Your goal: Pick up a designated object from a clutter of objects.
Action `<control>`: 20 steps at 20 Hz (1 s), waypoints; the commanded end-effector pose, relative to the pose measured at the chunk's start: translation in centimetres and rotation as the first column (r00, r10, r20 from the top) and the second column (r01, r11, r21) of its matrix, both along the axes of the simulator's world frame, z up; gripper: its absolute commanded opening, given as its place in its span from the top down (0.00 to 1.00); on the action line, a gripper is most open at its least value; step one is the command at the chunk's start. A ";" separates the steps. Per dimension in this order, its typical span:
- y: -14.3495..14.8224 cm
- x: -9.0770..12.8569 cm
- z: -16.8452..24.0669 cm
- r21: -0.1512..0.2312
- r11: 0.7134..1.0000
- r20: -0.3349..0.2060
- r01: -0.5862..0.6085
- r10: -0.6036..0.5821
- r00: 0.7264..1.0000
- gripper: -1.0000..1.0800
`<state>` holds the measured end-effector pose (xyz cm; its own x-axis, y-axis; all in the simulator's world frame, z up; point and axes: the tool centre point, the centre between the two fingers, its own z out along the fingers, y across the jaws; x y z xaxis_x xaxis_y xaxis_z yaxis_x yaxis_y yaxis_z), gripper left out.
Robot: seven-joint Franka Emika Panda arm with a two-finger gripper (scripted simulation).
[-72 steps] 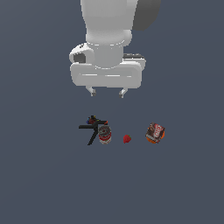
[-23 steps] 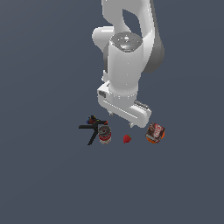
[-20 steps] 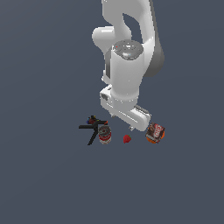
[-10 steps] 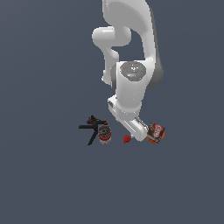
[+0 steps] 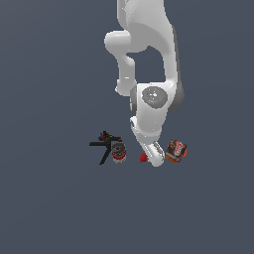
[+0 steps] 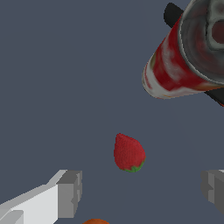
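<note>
Gripper (image 6: 140, 192) spread wide, empty, low over strawberry (image 6: 128, 152), fingers (image 6: 70, 192) astride it, apparently angled to avoid nearby can (image 6: 183, 57).

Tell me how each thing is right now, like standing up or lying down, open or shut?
Gripper: open, nothing held.
Strawberry: lying loose on the floor, ungrasped.
Red-and-silver can: standing upright.
Black tool: lying flat beside the can.
Orange-brown box: resting tilted.
</note>
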<state>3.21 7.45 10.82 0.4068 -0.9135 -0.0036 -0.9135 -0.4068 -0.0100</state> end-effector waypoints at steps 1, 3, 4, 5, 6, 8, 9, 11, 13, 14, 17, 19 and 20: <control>0.3 -0.2 -1.0 -0.002 0.999 -0.002 0.048 -0.048 0.999 0.04; 0.5 -0.3 -1.7 -0.003 0.997 -0.004 0.078 -0.078 0.997 0.04; 0.6 -0.4 -2.0 -0.004 0.996 -0.004 0.091 -0.091 0.996 0.04; 0.6 -0.4 -2.3 -0.004 0.995 -0.005 0.103 -0.103 0.995 0.04; 0.7 -0.5 -2.5 -0.005 0.993 -0.005 0.114 -0.114 0.993 0.04; 0.8 -0.6 -2.9 -0.006 0.991 -0.006 0.132 -0.132 0.991 0.04; 0.9 -0.6 -3.1 -0.006 0.990 -0.007 0.140 -0.140 0.990 0.04; 0.9 -0.7 -3.3 -0.007 0.988 -0.007 0.151 -0.151 0.988 0.04; 1.0 -0.7 -3.5 -0.007 0.987 -0.007 0.158 -0.158 0.987 0.04; 1.0 -0.7 -3.5 -0.007 0.987 -0.008 0.160 -0.160 0.987 0.04; 1.0 -0.7 -3.5 -0.007 0.988 -0.008 0.156 -0.156 0.988 0.04; 1.0 -0.7 -3.8 -0.007 0.988 -0.008 0.156 -0.156 0.988 0.04; 1.0 -0.7 -4.0 -0.007 0.988 -0.008 0.157 -0.157 0.988 0.04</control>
<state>2.52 8.44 7.06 0.2588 -0.9659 -0.0002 -0.9659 -0.2588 -0.0005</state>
